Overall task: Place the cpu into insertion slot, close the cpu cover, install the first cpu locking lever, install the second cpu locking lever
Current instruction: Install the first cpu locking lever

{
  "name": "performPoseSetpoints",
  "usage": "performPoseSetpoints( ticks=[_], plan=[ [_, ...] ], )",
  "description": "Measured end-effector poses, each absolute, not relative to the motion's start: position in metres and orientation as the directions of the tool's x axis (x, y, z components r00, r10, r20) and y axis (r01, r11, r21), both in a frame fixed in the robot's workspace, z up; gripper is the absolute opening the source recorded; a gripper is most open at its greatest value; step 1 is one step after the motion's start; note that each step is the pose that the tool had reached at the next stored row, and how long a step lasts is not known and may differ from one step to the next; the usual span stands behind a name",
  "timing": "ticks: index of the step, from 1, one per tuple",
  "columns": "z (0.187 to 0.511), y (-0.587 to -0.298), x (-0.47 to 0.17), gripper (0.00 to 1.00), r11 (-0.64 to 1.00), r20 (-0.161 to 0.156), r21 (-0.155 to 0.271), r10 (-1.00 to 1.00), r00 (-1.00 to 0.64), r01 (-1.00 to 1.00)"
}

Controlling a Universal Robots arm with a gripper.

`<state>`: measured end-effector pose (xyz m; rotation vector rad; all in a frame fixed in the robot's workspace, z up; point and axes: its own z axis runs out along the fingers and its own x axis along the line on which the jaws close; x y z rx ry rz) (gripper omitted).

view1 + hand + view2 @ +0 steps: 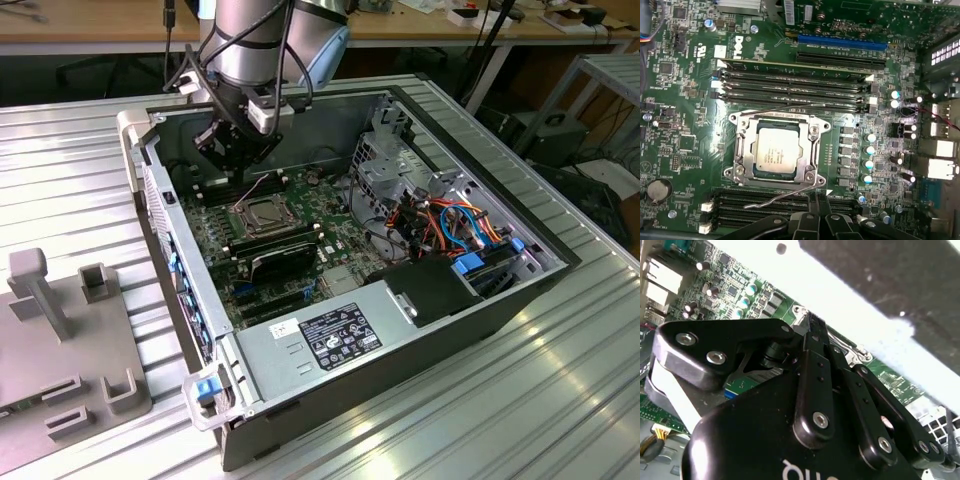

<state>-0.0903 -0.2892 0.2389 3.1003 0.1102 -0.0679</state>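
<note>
The cpu (776,151), a silver-grey square chip, lies flat in the insertion slot, of which the metal rim (735,172) shows. The cpu cover (777,121) is down, framing the chip. One thin wire lever (785,108) slants along the socket's side toward the upper memory slots. A second lever (775,198) slants along the opposite side, its bent end close to my fingertips. My gripper (815,202) is shut, nothing seen between the tips, just beside the socket's edge. In the exterior view the gripper (232,150) hangs inside the open case, a little above and behind the socket (262,215). In the second wrist view the gripper (810,320) tips meet over the board.
Long black memory slots (790,85) flank the socket on both sides. A row of capacitors (870,150) and a coin battery (659,190) sit nearby. The power supply (330,335), coloured cables (450,225) and case walls hem the board in. A grey fixture (60,330) stands at the exterior view's left.
</note>
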Motion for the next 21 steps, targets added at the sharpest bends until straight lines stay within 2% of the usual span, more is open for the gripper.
performPoseSetpoints(
  ticks=[21],
  plan=[
    [0.2336, -0.2913, -0.0894, 0.11, -0.997, -0.045, 0.037, 0.060, 0.997, 0.062]
  ],
)
